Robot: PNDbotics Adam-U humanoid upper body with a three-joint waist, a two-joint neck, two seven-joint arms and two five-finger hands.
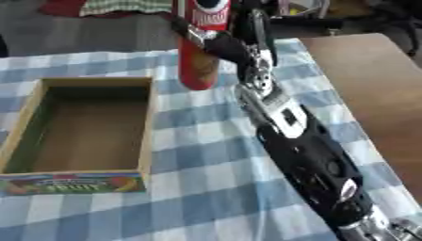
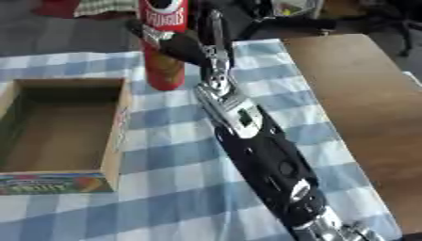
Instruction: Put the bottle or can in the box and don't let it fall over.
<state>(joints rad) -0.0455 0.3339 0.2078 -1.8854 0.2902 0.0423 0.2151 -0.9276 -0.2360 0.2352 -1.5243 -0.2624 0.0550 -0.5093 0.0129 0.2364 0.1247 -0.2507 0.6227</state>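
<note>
A tall red can (image 1: pixel 198 56) with a white and red label is held upright above the far side of the checked cloth, just beyond the box's far right corner. My right hand (image 1: pixel 216 40) is wrapped round the can's upper part, thumb on its left side, fingers on its right. The can's base is well above the cloth. The open cardboard box (image 1: pixel 147 124) lies left of my right arm, empty inside, with a colourful fruit label (image 1: pixel 72 184) on its near wall. My left hand does not show.
The blue and white checked cloth (image 1: pixel 206 188) covers the table's left part. Bare brown tabletop (image 1: pixel 375 89) runs along the right. My right forearm (image 1: pixel 309 160) crosses the cloth diagonally from the lower right. Dark clutter sits beyond the far edge.
</note>
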